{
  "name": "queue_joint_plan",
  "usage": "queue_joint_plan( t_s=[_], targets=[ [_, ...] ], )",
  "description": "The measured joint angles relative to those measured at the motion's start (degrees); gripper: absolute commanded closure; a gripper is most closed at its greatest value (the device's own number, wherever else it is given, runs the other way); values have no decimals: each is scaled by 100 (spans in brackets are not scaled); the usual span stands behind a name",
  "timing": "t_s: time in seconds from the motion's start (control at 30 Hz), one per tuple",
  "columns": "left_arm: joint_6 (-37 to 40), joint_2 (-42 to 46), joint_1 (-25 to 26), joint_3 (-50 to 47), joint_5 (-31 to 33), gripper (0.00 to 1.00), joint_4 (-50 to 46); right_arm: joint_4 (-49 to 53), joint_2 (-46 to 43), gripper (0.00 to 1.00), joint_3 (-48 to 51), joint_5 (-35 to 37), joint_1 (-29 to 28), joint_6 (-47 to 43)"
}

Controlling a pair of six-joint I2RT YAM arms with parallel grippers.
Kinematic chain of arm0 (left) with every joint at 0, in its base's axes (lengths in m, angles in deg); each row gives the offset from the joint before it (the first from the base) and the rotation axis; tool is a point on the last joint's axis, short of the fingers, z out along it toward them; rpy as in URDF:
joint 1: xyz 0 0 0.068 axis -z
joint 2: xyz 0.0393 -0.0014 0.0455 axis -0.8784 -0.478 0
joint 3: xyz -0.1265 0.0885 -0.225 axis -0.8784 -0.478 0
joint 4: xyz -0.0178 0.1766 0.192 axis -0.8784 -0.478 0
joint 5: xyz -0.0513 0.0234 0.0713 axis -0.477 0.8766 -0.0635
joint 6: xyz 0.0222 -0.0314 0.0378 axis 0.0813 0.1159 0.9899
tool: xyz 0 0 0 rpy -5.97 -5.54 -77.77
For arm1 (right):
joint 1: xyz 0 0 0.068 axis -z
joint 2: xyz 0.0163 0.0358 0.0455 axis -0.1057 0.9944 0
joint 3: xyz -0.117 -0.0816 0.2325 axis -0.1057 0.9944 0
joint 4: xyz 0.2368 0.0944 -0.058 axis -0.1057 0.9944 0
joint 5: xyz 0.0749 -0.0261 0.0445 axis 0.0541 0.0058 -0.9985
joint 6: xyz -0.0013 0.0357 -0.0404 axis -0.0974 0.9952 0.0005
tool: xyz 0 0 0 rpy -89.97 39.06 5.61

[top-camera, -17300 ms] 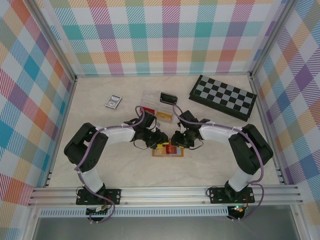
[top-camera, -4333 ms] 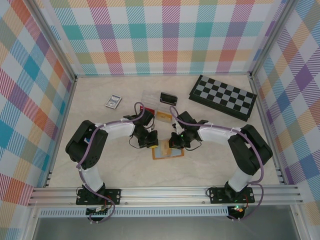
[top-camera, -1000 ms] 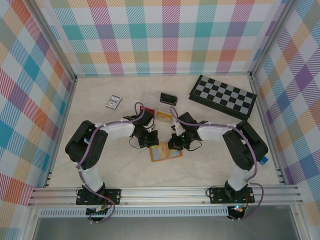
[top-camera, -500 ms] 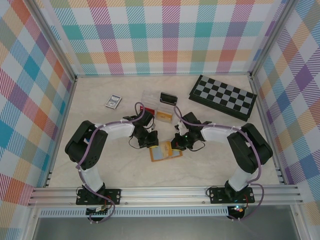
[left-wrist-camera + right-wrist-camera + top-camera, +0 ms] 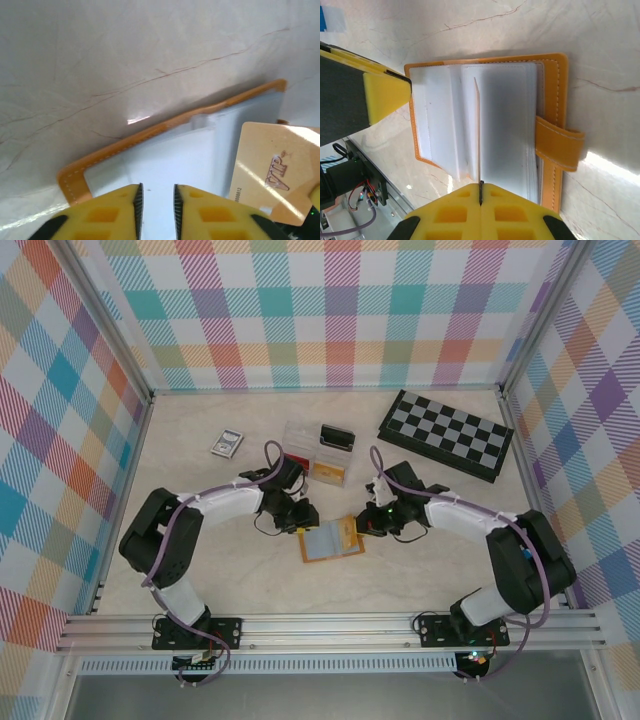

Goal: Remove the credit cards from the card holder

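The card holder [image 5: 322, 544] lies open on the table between the arms, its orange rim [image 5: 150, 134] framing grey-blue inner panels [image 5: 505, 115]. My right gripper [image 5: 480, 187] is shut on a thin tan credit card [image 5: 478, 135], seen edge-on above the open panels. From the left wrist that card [image 5: 272, 172] shows a "VIP" print. My left gripper [image 5: 156, 191] hovers over the holder's left panel with its jaws a narrow gap apart and nothing between them. In the top view the left gripper [image 5: 300, 524] is at the holder's far-left corner and the right gripper [image 5: 370, 525] just right of it.
A chessboard [image 5: 447, 432] lies at the back right. A clear plastic box [image 5: 310, 456] and a small black item [image 5: 336, 436] sit just behind the grippers. A small card pack [image 5: 227, 443] lies at the back left. Checked walls enclose the table.
My left gripper's jaws have closed slightly. My right gripper has lifted a little with the card pinched in it.
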Motion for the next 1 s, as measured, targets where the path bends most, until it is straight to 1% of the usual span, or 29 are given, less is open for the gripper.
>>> queue_joint_plan(
  t_s=[0.13,0.2,0.33,0.43,0.53,0.7,0.8,0.83,0.87,0.93,1.0],
  targets=[
    [-247,260,-42,-149,-188,42,422,-20,-284,100,46,-151,79,-20],
    [-398,387,-74,-306,-348,35,721,-96,-367,100,66,-275,105,-15],
    [-841,575,-190,-807,-960,25,1770,-439,-385,100,111,-638,138,57],
    [-1128,662,-308,-1115,-1423,22,2450,-782,-376,100,131,-968,153,184],
    [-1329,723,-391,-1200,-1742,21,2911,-1137,-343,100,131,-1298,188,326],
    [-1591,776,-503,-1250,-2111,21,3589,-1624,-343,100,129,-1705,334,573],
    [-1722,776,-551,-1279,-2275,25,3897,-1792,-343,100,129,-1858,411,673],
    [-1751,780,-555,-1279,-2319,28,3995,-1838,-343,100,127,-1899,417,702],
    [-1790,793,-555,-1279,-2358,34,4087,-1871,-343,100,127,-1947,426,732],
    [-1840,831,-555,-1276,-2426,48,4214,-1923,-334,100,107,-2013,448,782],
    [-1867,898,-555,-1276,-2465,59,4345,-1989,-315,100,66,-2076,455,833]
  ],
)
